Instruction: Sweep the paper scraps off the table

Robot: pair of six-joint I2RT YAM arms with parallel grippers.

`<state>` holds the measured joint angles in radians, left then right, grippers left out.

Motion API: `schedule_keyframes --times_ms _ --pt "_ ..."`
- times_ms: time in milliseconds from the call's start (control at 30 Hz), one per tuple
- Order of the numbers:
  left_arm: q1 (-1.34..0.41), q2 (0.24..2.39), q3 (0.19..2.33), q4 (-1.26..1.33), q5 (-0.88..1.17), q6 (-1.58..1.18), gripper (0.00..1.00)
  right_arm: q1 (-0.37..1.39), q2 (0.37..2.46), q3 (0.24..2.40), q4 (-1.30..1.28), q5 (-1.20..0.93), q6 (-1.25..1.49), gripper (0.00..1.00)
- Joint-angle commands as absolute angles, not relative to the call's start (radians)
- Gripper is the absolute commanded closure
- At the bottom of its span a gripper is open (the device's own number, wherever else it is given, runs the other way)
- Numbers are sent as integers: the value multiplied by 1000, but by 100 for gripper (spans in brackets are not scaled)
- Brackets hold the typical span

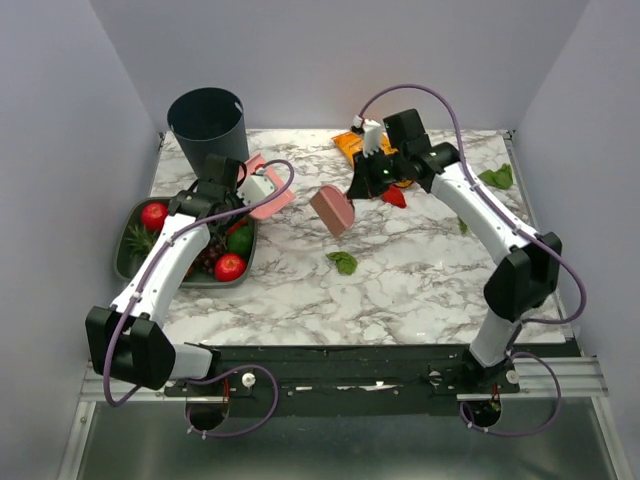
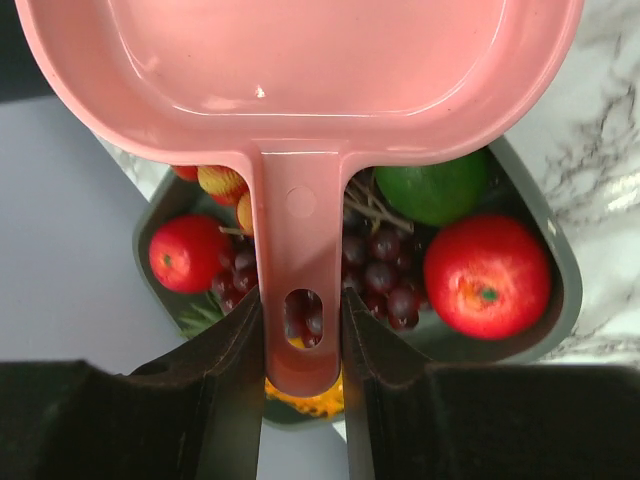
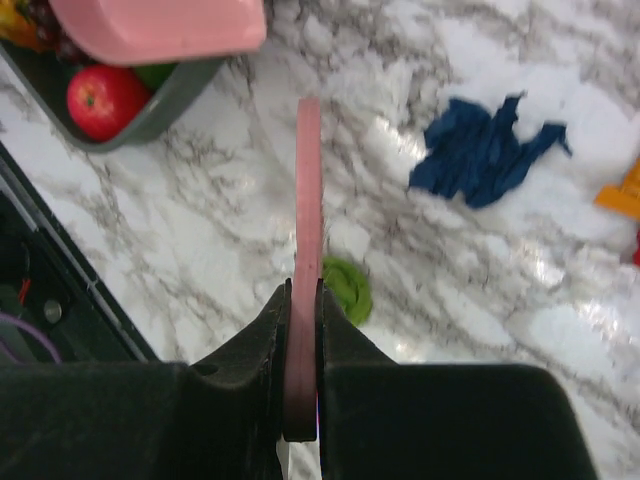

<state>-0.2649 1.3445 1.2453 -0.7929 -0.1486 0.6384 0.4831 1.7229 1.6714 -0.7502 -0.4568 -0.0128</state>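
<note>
My left gripper (image 2: 302, 310) is shut on the handle of the pink dustpan (image 2: 300, 60) and holds it above the fruit tray; it also shows in the top view (image 1: 240, 190), where the dustpan (image 1: 268, 192) hangs over the tray's right end. My right gripper (image 3: 303, 300) is shut on a flat pink sweeper (image 3: 308, 200), lifted over the marble table (image 1: 420, 290); the sweeper (image 1: 332, 210) shows at mid-table. A green paper scrap (image 3: 350, 288) lies just in front of the sweeper and a blue scrap (image 3: 485, 150) farther on. More green scraps (image 1: 342, 262) (image 1: 497, 177) lie on the table.
A dark grey tray (image 1: 128, 250) of toy fruits stands at the left, seen also in the left wrist view (image 2: 560, 290). A dark bin (image 1: 208, 125) stands at the back left. An orange snack bag (image 1: 352, 146) and a red piece (image 1: 394, 196) lie under the right arm.
</note>
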Motion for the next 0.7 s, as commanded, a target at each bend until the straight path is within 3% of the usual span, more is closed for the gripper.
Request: schedule_keyframes --times_ms 0,167,367,667 --pt "-250 1250 1223 -864 -124 657 100 486 1902 1821 -697 -509 35 99" --pt "-238 1213 1201 -894 -140 641 100 486 2075 2040 -657 -485 173 99" --pt "-218 1187 1213 -922 -140 617 100 488 2230 2143 -621 -471 327 99" --pt "-207 1213 1253 -928 -97 586 100 485 2183 1955 -661 -430 301 99"
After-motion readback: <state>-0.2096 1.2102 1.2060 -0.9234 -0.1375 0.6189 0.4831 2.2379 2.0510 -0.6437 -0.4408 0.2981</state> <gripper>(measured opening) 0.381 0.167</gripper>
